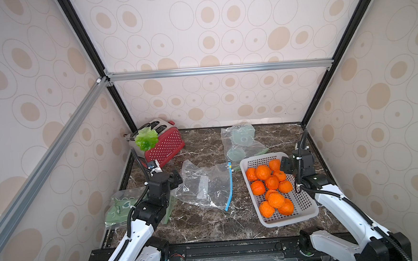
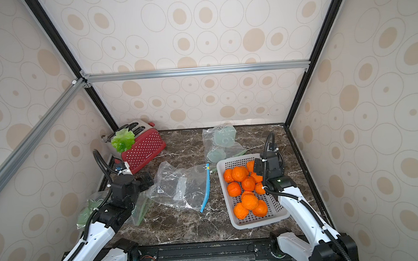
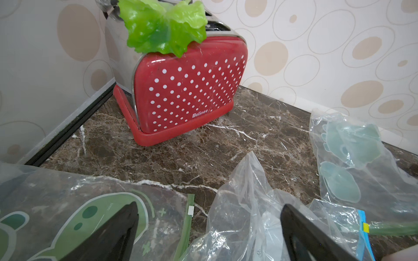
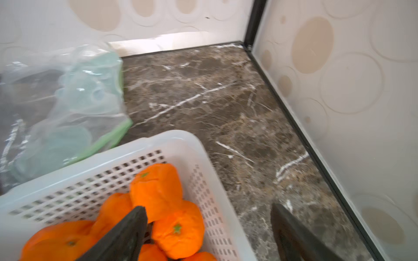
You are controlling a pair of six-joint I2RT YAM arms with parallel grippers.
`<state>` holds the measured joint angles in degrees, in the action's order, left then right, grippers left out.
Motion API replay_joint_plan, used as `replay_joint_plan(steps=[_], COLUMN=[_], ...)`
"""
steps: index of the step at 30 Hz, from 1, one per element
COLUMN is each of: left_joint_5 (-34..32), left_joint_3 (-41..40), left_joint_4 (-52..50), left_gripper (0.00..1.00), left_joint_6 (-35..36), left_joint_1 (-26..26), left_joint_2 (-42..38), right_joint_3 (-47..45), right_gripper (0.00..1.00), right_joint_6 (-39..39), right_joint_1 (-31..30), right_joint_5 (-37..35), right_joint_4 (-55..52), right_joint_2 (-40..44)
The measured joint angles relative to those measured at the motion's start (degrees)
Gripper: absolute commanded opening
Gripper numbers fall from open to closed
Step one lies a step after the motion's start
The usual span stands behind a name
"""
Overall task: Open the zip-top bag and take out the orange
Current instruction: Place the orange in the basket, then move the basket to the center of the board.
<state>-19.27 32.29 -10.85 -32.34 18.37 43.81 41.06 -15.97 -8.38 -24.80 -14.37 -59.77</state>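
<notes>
The clear zip-top bag (image 1: 204, 186) lies crumpled and flat in the middle of the marble surface (image 1: 208, 225). Its blue zipper strip (image 1: 229, 187) runs near-to-far along the edge that faces the white basket (image 1: 304, 204). No orange shows through the bag's film. Every orange in sight sits in the basket, in a heap of oranges (image 1: 272, 182), so the fruit appears to be out of the bag. The bag's long axis runs from the left claw (image 1: 177, 179) towards the basket, with the zipper mouth on the far side from that claw. The left claw is the nearer one, just beside the bag's closed end, and the left wrist view shows its fingers spread wide with only loose film between them, pinching nothing. The left arm reaches forward and low, its wrist angled across towards the bag. The right claw (image 1: 286, 165) hangs over the far end of the basket, well apart from the bag. Its fingers are spread too and hold nothing, with one finger above the oranges and the other outside the basket wall. The right arm stretches forward along the basket's outer side, elbow raised. A red polka-dot toaster (image 1: 165, 146) topped with a green lettuce leaf (image 1: 147, 139) stands in the far left corner.
</notes>
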Motion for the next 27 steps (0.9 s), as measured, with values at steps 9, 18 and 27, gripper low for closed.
replay_joint_plan(steps=[9,18,27], left_joint_5=[3.80,6.16,6.16], left_joint_3=[-1.20,-3.17,-3.39], left_joint_4=[1.14,2.32,2.43], left_gripper=[0.95,0.93,0.93], left_joint_6=[0.00,-0.04,0.00], left_joint_1=[0.00,0.00,0.00], left_joint_2=[0.28,0.15,-1.05], right_joint_3=[-1.03,-0.98,1.46], right_gripper=[0.75,0.46,0.44], right_joint_6=[-3.72,-4.61,-8.66], right_joint_1=[4.92,6.73,4.63], right_joint_5=[-0.63,8.13,20.76], right_joint_4=[-3.04,-3.23,-2.47], right_joint_2=[-9.49,-12.07,-16.63])
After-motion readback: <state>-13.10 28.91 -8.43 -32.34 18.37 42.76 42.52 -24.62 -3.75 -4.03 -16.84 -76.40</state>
